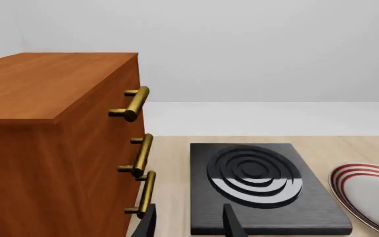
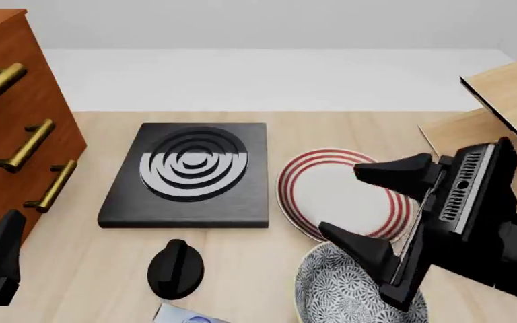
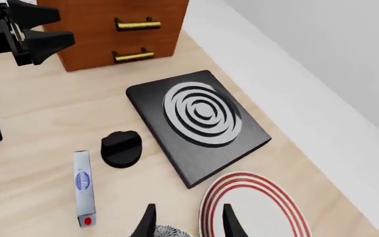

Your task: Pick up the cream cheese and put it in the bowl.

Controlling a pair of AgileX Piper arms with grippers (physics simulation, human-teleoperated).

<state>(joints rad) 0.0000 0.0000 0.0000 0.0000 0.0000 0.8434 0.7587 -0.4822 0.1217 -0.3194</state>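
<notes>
Still at the approach step. Cream cheese [image 3: 83,187] lying flat on the surface beside the black knob [image 3: 121,147], untouched. Right tool [image 2: 375,212] spread wide above the bowl [image 2: 330,289], holding nothing; left tool [image 1: 189,222] parted too. Next: drop down and straddle the box.

1. Wooden cabinet [image 2: 11,114]: we see it at the table's far left, reddish-brown, with three brass bar handles [image 2: 23,145] down its front.
2. Black stove slab [image 2: 191,175]: we log it lying flat just beside the cabinet, with concentric rings on top (half dark, half pale in the light).
3. Black knob [image 2: 176,269]: near side of the slab, apart from it.
4. White plate [image 2: 339,195]: red-ringed, right of the slab.
5. Light wood table [image 2: 88,269]: carries all of these.
</notes>
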